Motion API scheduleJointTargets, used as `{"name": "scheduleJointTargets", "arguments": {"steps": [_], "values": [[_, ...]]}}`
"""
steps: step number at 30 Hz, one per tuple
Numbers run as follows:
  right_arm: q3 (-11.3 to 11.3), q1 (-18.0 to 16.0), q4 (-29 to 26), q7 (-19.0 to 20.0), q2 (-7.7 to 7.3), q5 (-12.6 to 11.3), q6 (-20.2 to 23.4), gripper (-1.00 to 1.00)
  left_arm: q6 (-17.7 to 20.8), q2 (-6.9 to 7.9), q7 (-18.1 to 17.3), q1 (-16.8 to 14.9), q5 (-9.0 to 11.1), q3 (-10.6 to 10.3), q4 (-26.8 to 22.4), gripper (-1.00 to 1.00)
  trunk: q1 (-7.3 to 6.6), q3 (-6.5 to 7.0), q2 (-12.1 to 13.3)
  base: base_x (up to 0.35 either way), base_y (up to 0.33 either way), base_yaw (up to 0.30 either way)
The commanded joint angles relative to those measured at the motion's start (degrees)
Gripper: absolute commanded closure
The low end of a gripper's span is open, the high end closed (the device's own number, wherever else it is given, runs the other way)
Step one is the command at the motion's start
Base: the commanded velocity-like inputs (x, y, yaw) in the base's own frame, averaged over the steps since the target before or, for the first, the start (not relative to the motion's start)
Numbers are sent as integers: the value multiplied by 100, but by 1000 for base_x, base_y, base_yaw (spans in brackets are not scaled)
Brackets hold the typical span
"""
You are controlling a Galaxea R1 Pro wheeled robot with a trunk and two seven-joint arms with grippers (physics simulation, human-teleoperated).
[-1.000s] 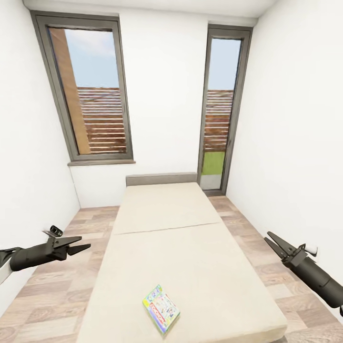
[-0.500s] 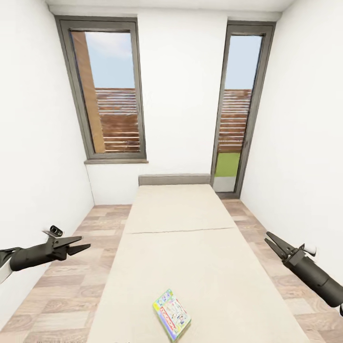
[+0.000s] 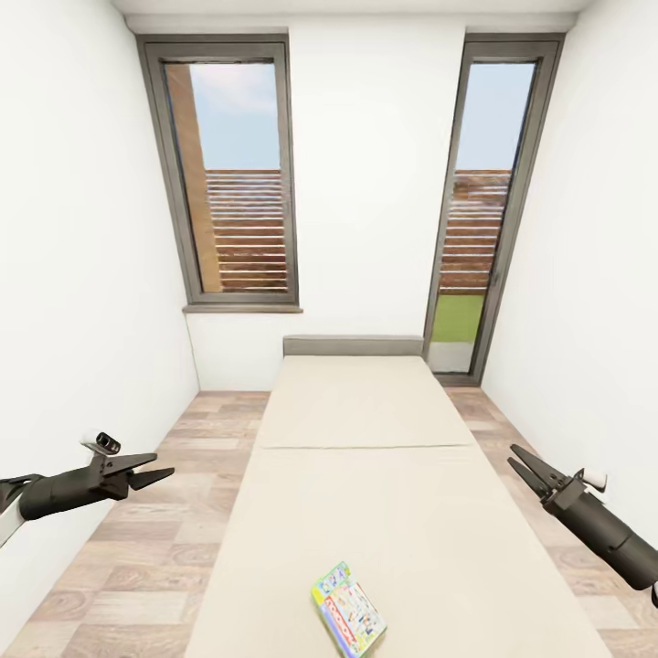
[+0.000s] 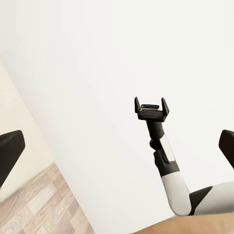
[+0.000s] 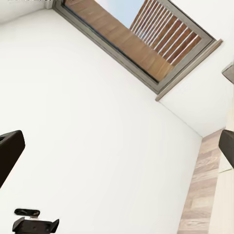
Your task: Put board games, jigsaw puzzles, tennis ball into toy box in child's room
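Board game [image 3: 348,610] on bed [image 3: 384,512] (cover print unreadable)

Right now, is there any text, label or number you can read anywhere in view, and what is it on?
Board game on the bed: a red band of printing across the cover, too small and blurred to read.
Walls, windows, both arms: no readable text.

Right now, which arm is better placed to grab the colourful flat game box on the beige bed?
Probably the right. The colourful flat game box lies on the beige bed, slightly nearer the open right gripper than the open left gripper, which hangs over the wood-plank floor. Both are empty.
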Motion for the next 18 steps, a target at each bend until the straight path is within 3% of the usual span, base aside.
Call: {"name": "scheduleJointTargets", "arguments": {"steps": [1,4,9,11,14,18], "values": [[-5,-3,3,9,5,-13,31,-100,60,6,-25,-7,22,-30,4,-100,4,-2,-4,192,-50,7],[-6,-3,4,8,8,-13,31,-100,59,7,-25,-8,22,-30,4,-100,4,-2,-4,172,-29,4],[156,-164,166,-154,170,157,-133,-100,221,-156,137,155,-143,129,-156,-100,4,-2,-4,0,0,0],[220,-142,231,-218,235,224,-198,-100,285,-221,201,88,-87,126,-176,-100,4,-2,-4,0,0,0],[122,-45,132,-314,300,130,-100,-100,296,-122,295,-9,-18,30,-79,-100,4,-2,-4,0,0,0],[-7,84,4,-442,342,1,29,-100,320,8,164,-67,10,-97,49,-100,4,-2,-4,0,0,0]]}}
